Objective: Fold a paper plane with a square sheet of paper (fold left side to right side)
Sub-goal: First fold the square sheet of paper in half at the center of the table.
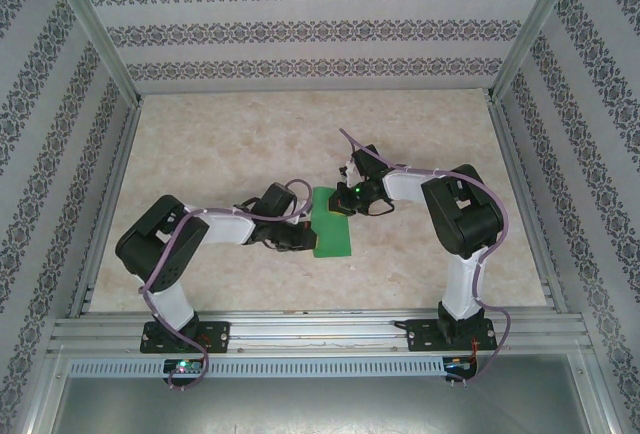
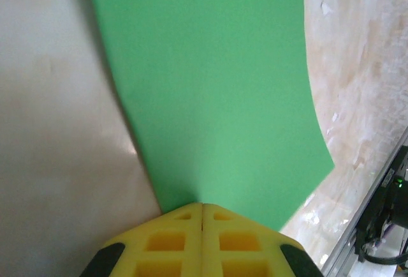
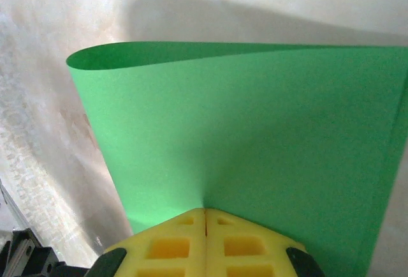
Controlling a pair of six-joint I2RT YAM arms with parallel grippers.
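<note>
1. you are looking at the square sheet of paper (image 1: 333,226) sitting mid-bench (image 1: 220,144), between both arms.
2. your left jaws are clenching on its left edge.
3. your right jaws are pinching its far end, where the sheet (image 3: 255,130) is curling over.

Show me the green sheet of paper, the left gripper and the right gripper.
green sheet of paper (image 1: 333,234), top view, middle of its face.
left gripper (image 2: 203,205), left wrist view, seam between its shut yellow fingertips.
right gripper (image 3: 205,210), right wrist view, seam between its shut yellow fingertips.
</note>
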